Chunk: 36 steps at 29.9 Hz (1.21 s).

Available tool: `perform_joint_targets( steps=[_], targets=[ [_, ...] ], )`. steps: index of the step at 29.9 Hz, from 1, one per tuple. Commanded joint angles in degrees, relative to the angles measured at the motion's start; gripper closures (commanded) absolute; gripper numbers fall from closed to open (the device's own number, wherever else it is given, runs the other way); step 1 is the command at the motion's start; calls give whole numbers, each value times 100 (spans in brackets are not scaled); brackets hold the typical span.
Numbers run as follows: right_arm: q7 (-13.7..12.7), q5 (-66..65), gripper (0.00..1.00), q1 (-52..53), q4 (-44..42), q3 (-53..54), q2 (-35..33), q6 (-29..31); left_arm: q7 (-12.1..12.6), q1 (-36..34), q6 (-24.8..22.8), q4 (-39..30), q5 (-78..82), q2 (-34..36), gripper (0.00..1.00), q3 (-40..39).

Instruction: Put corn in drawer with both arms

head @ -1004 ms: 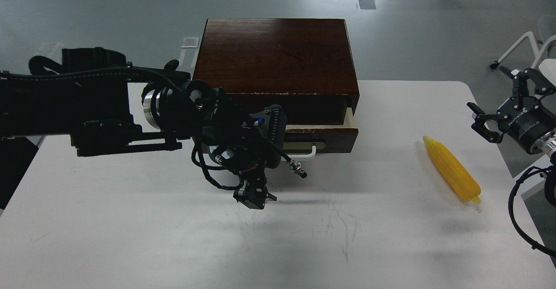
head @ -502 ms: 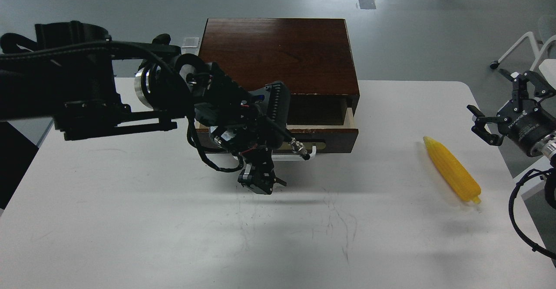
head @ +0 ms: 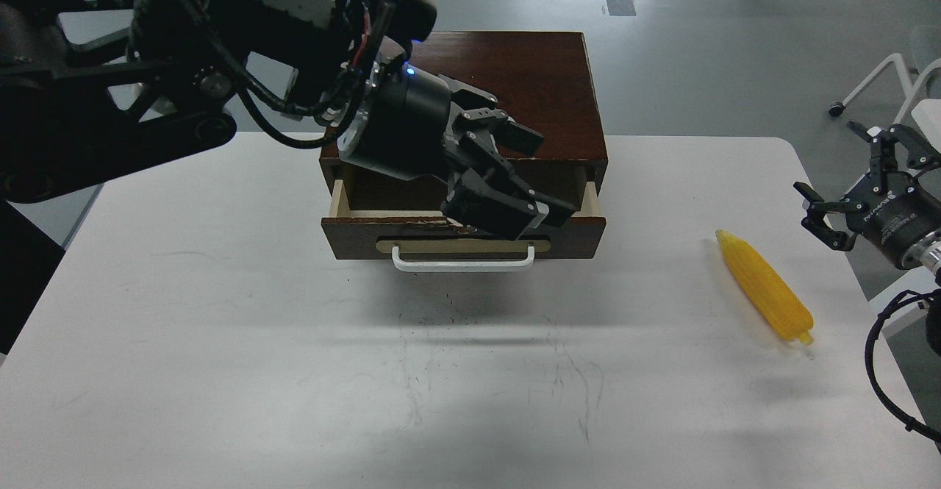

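The yellow corn (head: 764, 287) lies on the white table (head: 220, 327) at the right, its tip pointing away from me. The drawer (head: 463, 243) of the dark brown box (head: 514, 77) is pulled out a little, its white handle (head: 463, 262) free. My left gripper (head: 537, 180) hangs above the drawer's front, its fingers spread, holding nothing. My right gripper (head: 853, 173) hovers at the table's right edge, beyond and to the right of the corn, open and empty.
The box stands at the table's back middle. My left arm (head: 184, 92) crosses the back left and covers part of the box. A white chair frame (head: 882, 77) stands on the floor at the right.
My left arm has risen from in front of the handle and turned; its gripper now shows open above the drawer. The drawer, the corn and the right gripper have hardly moved.
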Motion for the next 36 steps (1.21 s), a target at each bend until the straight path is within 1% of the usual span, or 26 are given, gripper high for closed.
perform_joint_targets(
  steps=[1,3,4,5,7,10,12,13,15,17,20,21,23,27,31,33,36],
  targets=[
    [0,0,0,-25,8,-1,-17,0,-4,423,0,285,-1695,377,1,-25],
    [0,0,0,-25,-1,-1,-17,0,-4,608,74,400,-2279,457,1,-43],
    [0,0,0,-42,-1,-1,-26,0,-4,792,380,453,-2838,518,1,-43],
    [0,0,0,-42,-1,-1,-26,0,-4,898,548,462,-3096,554,1,-43],
    [0,0,0,-42,8,8,-61,0,-4,1275,1145,575,-3965,677,1,-43],
    [0,-18,0,-42,8,8,-105,0,-4,1644,1515,803,-4765,694,1,-130],
    [0,-26,0,-42,25,8,-166,0,-4,1952,1569,1093,-5362,686,1,-305],
    [0,-26,0,-42,34,8,-219,0,-4,2154,1543,1304,-5732,686,1,-480],
    [0,-79,0,-42,52,-1,-359,0,-4,2497,1508,1515,-6120,686,1,-718],
    [0,-114,0,-42,60,-1,-430,0,-4,2718,1499,1639,-6253,660,1,-868],
    [0,-289,0,-16,87,-18,-615,0,-4,3289,1499,1859,-6324,554,1,-1246],
    [0,-499,0,10,96,-18,-685,0,-4,3525,1499,1868,-6324,476,1,-1386],
    [0,-763,0,28,104,-18,-747,0,-4,3763,1517,1894,-6324,414,1,-1554],
    [0,-1571,1,63,227,-1,-1036,0,-4,4396,1499,2131,-6324,229,1,-2133],
    [0,-2292,1,265,289,-9,-1212,0,-4,4512,1490,2149,-6316,185,1,-2293],
    [0,-3229,1,432,385,-9,-1283,0,-4,4512,1490,2141,-6307,176,1,-2293],
    [9,-4109,1,555,648,-1,-1353,0,-4,4512,1490,2132,-6298,132,1,-2319]
  ],
)
